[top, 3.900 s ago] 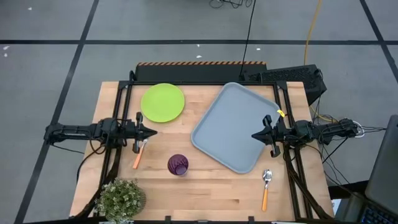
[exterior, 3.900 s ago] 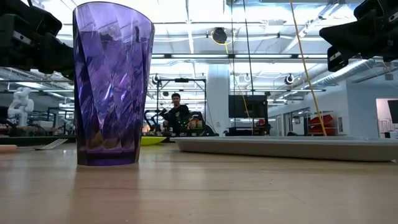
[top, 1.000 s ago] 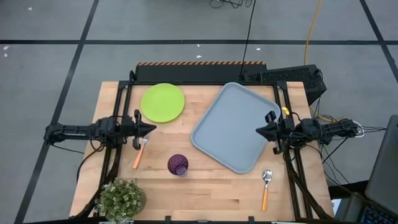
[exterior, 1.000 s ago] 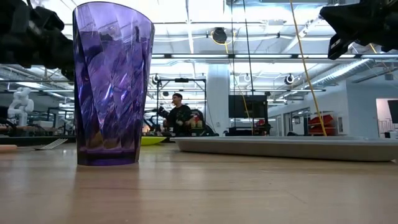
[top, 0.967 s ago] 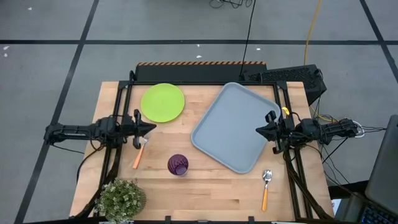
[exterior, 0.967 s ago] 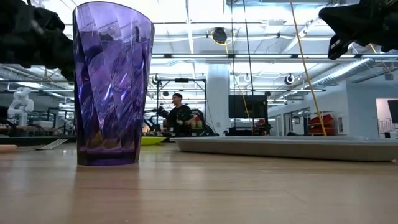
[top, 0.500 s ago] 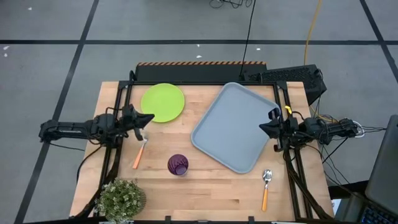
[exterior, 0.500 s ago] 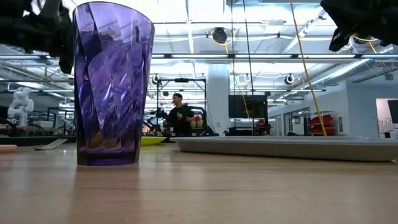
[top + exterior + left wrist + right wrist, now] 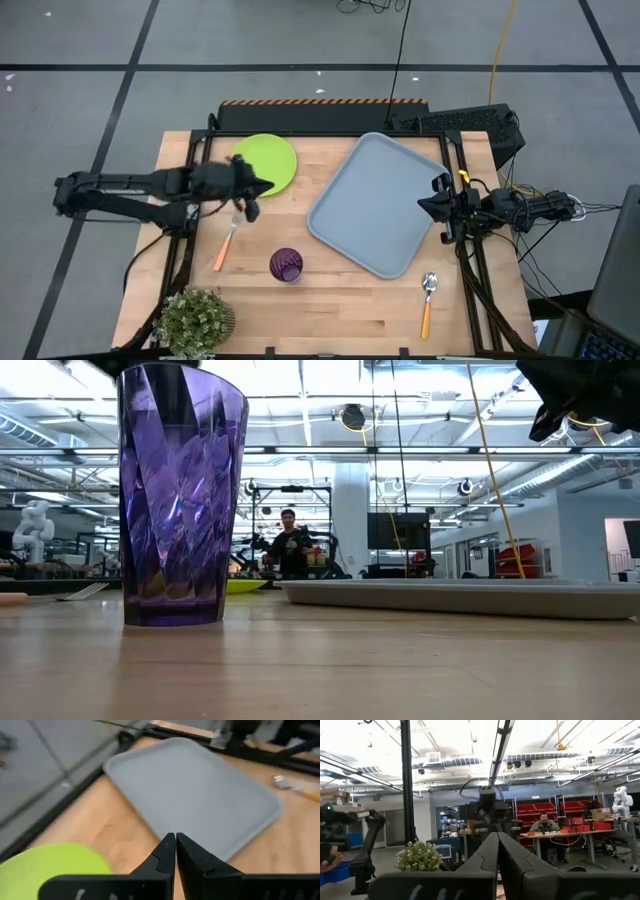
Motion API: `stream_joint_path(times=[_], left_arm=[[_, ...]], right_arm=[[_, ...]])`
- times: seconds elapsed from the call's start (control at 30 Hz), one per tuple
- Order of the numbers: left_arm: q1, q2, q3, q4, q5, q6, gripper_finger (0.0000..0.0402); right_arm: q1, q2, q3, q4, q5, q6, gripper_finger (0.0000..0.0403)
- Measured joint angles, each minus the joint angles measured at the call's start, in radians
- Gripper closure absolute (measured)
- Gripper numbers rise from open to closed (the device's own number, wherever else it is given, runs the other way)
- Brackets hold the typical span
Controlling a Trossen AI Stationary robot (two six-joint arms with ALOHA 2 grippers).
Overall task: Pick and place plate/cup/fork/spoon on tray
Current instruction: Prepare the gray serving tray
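Green plate (image 9: 265, 162) 1 | cup (image 9: 286, 265) 1 | both pincers (image 9: 262, 190) (image 9: 427, 204) pressed together, empty

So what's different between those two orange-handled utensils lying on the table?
The fork lies on the table's left side, just below the green plate; the spoon lies at the right, below the tray. The fork ends in a slim tined head, the spoon in a rounded oval bowl. The left gripper hovers near the fork; nothing is close to the spoon. Both have orange handles, silver heads, and lie flat, off the tray.
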Motion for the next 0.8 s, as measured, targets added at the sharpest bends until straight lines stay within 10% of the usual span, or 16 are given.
stream_joint_path(times=[0.53, 0.8], left_arm=[[0.292, 0.58, 0.387, -0.205, 0.462, 0.184, 0.0382], [0.308, 0.771, 0.46, -0.189, 0.513, 0.258, 0.038]], right_arm=[[0.0, 0.0, 0.0, -0.002, -0.007, 0.037, 0.0403], [0.0, 0.0, 0.0, -0.004, -0.031, 0.046, 0.0403]])
